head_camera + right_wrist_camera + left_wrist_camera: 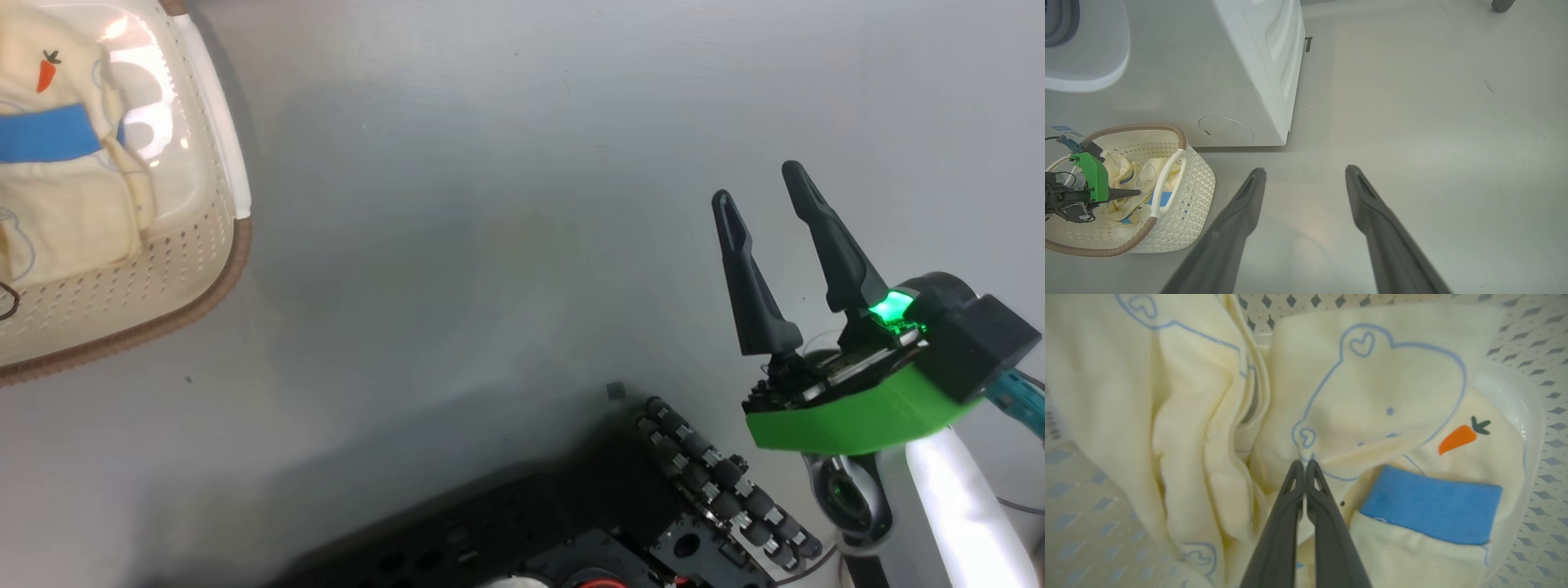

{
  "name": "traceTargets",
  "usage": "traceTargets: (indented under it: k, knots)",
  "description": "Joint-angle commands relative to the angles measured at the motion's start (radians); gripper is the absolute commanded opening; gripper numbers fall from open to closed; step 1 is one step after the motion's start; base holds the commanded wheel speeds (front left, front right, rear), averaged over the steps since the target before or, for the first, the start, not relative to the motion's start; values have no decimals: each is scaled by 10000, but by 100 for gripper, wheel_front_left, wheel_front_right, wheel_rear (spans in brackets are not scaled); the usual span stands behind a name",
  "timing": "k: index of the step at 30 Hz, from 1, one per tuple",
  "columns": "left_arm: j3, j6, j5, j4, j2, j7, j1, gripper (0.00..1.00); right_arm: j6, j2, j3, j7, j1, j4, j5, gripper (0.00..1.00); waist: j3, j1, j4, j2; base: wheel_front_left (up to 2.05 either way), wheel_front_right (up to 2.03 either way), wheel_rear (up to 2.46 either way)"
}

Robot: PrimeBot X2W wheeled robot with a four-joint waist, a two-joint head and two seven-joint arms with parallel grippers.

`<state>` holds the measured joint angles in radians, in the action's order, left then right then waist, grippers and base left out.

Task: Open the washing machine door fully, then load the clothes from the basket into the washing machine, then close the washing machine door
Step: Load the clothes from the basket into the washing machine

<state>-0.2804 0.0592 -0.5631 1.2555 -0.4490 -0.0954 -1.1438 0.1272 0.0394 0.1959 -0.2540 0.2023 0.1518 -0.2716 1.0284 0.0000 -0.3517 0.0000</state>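
Cream-yellow clothes with blue bands and an orange carrot mark lie in the cream perforated basket at the head view's top left. In the left wrist view my left gripper is shut, its tips pinching a fold of the clothes inside the basket. The right wrist view shows that left gripper reaching into the basket, which stands before the white washing machine. My right gripper hangs open over bare floor, holding nothing. The washing machine door is not clearly seen.
A white rounded part with a grey inner edge juts from the machine's front at the top left. My dark wheeled base sits along the head view's bottom edge. Grey floor stretches to the right of the machine and basket.
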Motion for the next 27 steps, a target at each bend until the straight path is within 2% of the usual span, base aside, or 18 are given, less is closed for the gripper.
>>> traceTargets:
  k: [1, 11, 16, 21, 27]
  knots:
    - [127, 30, -24, -87, -425, 209, 201, 0, 35, 108, 114, 9, -440, 260, -35, 100, 6, 0, 27, 0, 0, 0, 0]
    - [-54, 153, 194, -554, -577, 2425, 273, 0, 35, 108, 205, -38, 312, -16, -179, 100, -137, 0, 216, 0, 0, 0, 0]
    - [-61, 89, 219, -958, -378, 3337, 672, 0, 35, 108, 3, -60, 574, -211, -99, 100, -652, 0, 540, 0, 0, 0, 0]
    - [121, -151, 229, -1810, -173, 3554, 1241, 0, 35, 108, -236, -66, 592, -267, 50, 100, -1164, 0, 851, 0, 0, 0, 0]
    - [798, -674, 507, -4129, 2, 3568, 2575, 0, 35, 108, -518, 40, 491, -312, 268, 100, -1861, 0, 1287, 0, 0, 0, 0]
